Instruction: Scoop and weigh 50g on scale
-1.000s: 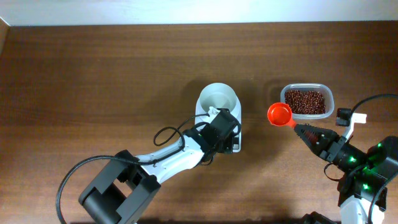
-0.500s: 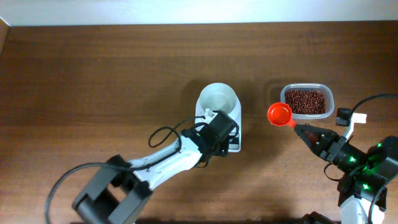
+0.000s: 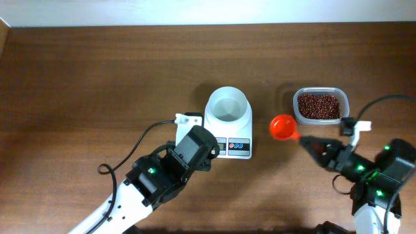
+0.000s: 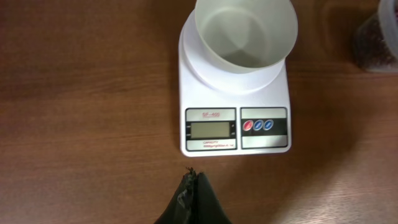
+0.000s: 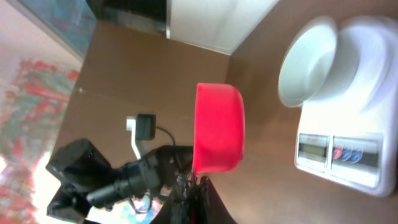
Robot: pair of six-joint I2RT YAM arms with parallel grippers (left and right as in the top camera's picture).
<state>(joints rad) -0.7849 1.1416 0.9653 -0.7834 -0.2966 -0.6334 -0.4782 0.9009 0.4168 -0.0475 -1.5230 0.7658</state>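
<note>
The white scale (image 3: 228, 144) stands mid-table with its empty round bowl (image 3: 228, 105) on top; the left wrist view shows its LCD and buttons (image 4: 235, 127). My left gripper (image 3: 204, 155) is shut and empty, its tips (image 4: 194, 178) just in front of the scale's near edge. The red-brown beans (image 3: 318, 106) lie in a clear tub (image 3: 343, 97) at the right. My right gripper (image 3: 308, 142) is shut on the handle of an orange-red scoop (image 3: 282, 127) held between tub and scale. No beans show in the scoop (image 5: 217, 127).
A corner of the tub (image 4: 380, 34) shows at the top right of the left wrist view. Cables trail from both arms over the near part of the table (image 3: 97, 84). The wall edge runs along the far side.
My left arm has drawn back from over the scale's front toward the near left, uncovering the display. The right gripper has carried the scoop left and slightly nearer, away from the tub.
</note>
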